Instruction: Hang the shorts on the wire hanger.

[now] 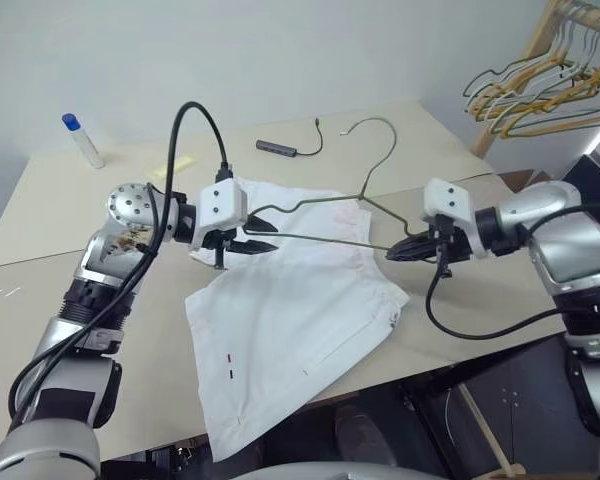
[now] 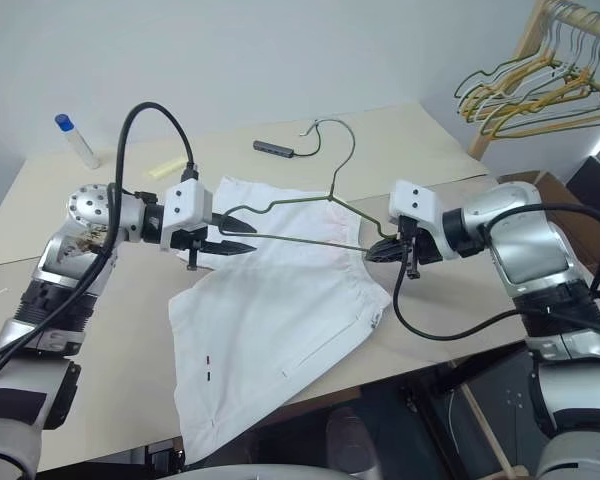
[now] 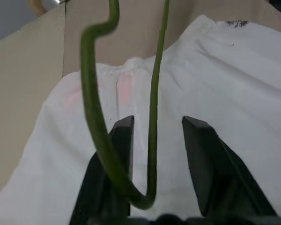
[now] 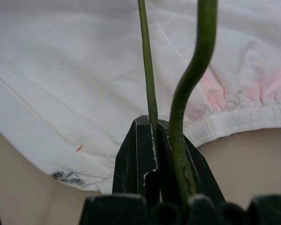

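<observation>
Item 1. Clear plastic bottle with a blue cap [image 1: 81,140], lying at the far left of the pale beige table [image 1: 60,300]. Not part of the work.

Item 2. Left gripper [image 3: 152,140], at the left end of the hanger. Its two black fingers [image 3: 203,154] stand apart, the wire's bend lying loose between them: released, not pinching.

Item 3. White thin-fabric shorts [image 1: 290,320], spread flat on the table at centre, waistband toward the right side with a faint pink stain, legs reaching the near edge. Not yet on the hanger.

Item 4. Thin dark olive-grey wire hanger [image 1: 325,225], triangular, hook pointing far, held above the waistband of the shorts and spanning the gap between the two grippers.

Item 5. Small dark grey cable adapter [image 1: 277,148], far centre of the table. Idle.

Item 6. Right gripper [image 4: 154,140], at the right end of the hanger, clenched on the wire's lower bar, the upper bar running just beside the fingers.

Item 7. Bunch of yellow, tan and dark hangers [image 1: 540,90] on a wooden rack, far right. Idle.

Handling note: the step appears to be passing the hanger to the right side so the left is free. It should go best if the right keeps its pinch firm and the bar level while the left draws off sideways without snagging the bend, then lifts the fabric.
</observation>
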Action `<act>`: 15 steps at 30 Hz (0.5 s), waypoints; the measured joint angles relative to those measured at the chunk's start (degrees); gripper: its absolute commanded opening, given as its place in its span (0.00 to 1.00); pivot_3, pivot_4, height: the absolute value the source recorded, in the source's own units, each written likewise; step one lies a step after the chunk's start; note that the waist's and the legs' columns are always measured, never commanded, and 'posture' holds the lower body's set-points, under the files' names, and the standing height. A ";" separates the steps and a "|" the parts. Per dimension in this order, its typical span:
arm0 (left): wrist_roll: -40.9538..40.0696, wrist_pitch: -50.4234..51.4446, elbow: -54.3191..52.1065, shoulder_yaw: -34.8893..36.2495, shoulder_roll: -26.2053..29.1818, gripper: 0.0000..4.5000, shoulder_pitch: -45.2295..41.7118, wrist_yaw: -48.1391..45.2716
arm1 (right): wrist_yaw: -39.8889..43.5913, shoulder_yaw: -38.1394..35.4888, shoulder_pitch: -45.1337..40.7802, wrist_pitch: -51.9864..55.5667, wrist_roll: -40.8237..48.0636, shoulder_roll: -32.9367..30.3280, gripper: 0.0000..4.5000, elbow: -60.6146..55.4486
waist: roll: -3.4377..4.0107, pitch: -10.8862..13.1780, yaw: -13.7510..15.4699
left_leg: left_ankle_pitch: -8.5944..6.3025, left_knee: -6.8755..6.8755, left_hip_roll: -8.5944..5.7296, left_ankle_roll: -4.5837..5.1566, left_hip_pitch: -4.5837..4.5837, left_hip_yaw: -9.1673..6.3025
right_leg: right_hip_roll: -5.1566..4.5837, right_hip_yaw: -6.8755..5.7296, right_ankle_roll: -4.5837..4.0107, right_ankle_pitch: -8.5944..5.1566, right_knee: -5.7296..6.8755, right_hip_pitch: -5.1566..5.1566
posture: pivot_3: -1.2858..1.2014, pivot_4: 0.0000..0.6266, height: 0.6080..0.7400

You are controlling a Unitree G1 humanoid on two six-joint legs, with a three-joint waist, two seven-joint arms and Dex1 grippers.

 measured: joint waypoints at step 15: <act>-15.99 13.38 -18.79 13.68 1.15 1.00 16.22 5.63 | -16.46 -23.79 30.57 27.70 12.26 0.81 0.00 -2.31 | 0.44 -0.65 -0.64 | -0.04 0.01 0.21 0.08 0.55 0.10 | 0.19 0.08 0.01 -0.01 -0.05 0.67 | 0.43 0.00 1.00</act>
